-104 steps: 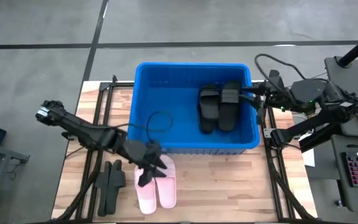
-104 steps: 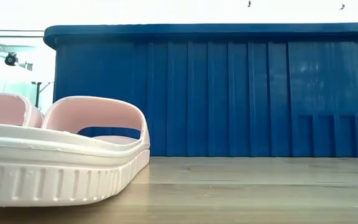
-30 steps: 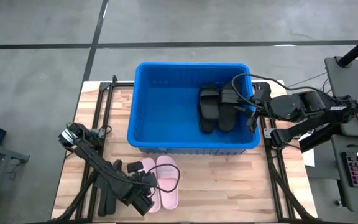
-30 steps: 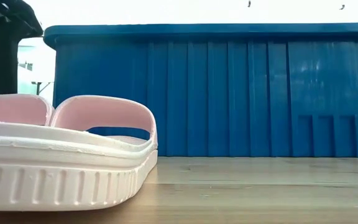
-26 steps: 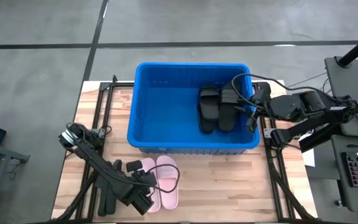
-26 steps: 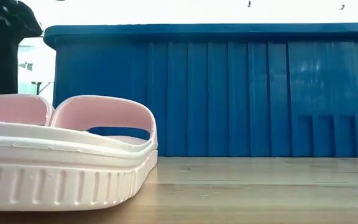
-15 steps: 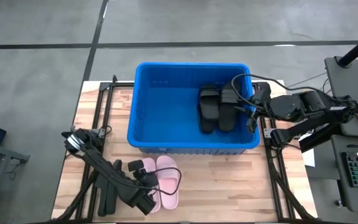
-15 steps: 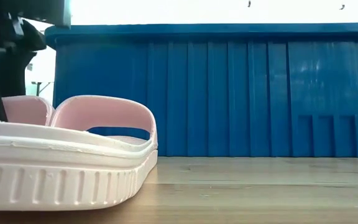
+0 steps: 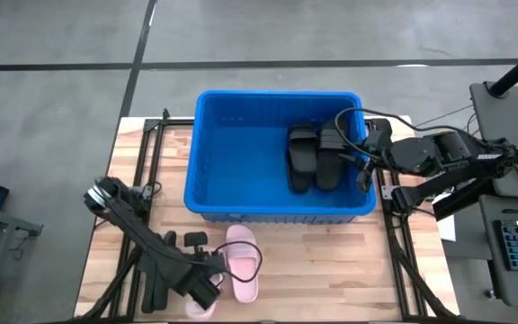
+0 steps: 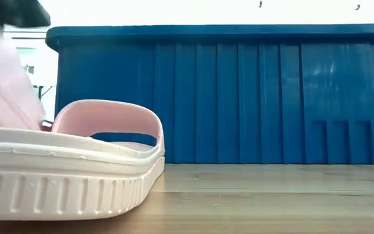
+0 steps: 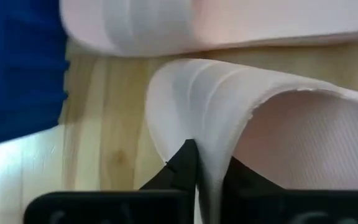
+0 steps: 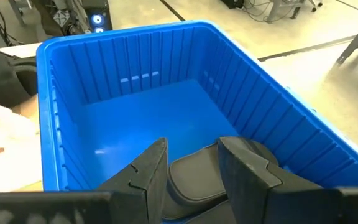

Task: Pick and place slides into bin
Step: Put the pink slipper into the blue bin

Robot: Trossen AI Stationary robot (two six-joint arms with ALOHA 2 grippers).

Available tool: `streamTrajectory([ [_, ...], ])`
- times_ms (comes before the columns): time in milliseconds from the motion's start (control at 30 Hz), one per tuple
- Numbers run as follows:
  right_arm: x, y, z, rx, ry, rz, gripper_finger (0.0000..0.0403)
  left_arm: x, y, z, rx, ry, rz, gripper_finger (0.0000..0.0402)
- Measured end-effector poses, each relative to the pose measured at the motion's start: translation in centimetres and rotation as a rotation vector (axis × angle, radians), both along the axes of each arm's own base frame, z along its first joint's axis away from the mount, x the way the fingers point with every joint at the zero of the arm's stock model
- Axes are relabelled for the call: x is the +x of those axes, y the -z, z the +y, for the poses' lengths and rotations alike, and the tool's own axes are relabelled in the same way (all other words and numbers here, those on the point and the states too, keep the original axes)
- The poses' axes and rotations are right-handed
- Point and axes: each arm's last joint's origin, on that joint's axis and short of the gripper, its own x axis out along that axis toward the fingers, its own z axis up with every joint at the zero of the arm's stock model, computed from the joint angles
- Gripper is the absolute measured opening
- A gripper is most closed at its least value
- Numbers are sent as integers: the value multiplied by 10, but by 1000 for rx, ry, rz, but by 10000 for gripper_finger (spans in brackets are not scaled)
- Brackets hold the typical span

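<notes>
Slides are split across the scene: one pink slide (image 9: 200,304) is pinched by its strap in my left pincer (image 9: 207,286) near the surface's (image 9: 331,270) front edge, so it can go into the bin (image 9: 207,193); it hangs tilted; its mate (image 9: 244,262) lies flat, long axis toward the bin; two black slides (image 9: 317,158) lie inside; my right pincer (image 12: 191,168), half spread, waits over the bin's right rim.

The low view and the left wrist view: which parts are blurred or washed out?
Low view: the pink slide held up at the left edge is smeared by motion, and the background above the blue bin is washed out white. Left wrist view: everything is soft, too close to focus.
</notes>
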Motion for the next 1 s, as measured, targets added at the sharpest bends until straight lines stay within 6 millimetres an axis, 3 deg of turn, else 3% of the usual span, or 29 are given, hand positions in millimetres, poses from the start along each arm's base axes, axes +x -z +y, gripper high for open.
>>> streamTrajectory([
  [133, 0, 0, 0, -2, -1, 1, 132, -2, -51, 8, -142, 90, -102, 3],
  [267, 0, 0, 0, -2, -1, 1, 132, -2, -106, 24, -228, 118, -329, 1],
  [433, 0, 0, 0, 0, 0, 0, 132, -2, -164, 60, -6, -34, -723, 1],
  [533, 0, 0, 0, 0, 0, 0, 132, 9, -186, 83, 157, -98, -884, 1],
  [733, 0, -1, 0, 5, 10, -12, 132, 49, -198, 122, 397, -140, -978, 0],
  [1000, -7, -4, -3, 30, 72, -65, 132, 97, -160, 176, 692, -281, -770, 0],
])
